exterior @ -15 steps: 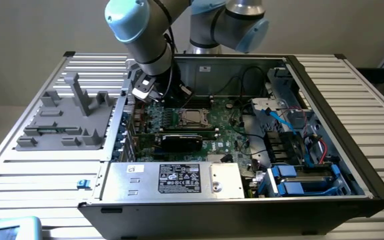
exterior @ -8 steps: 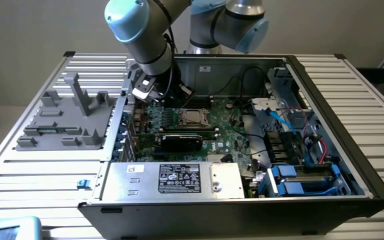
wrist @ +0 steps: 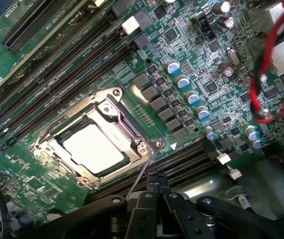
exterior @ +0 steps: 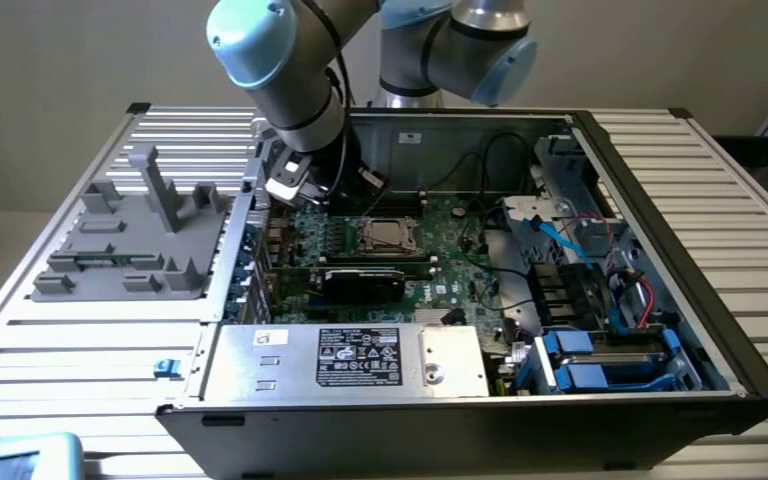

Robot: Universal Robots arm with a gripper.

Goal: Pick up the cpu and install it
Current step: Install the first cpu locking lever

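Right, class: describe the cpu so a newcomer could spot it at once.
Start with the open computer case, then the green motherboard inside it. Near its middle sits a metal socket frame; the cpu lies within it, the board's one plain, pale silver square among dark slots and small capacitors.

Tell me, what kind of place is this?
Probably a robotics lab or test bench for computer assembly. An open computer case lies on a slatted metal table, a robot arm reaches inside, and a grey parts holder sits beside it.
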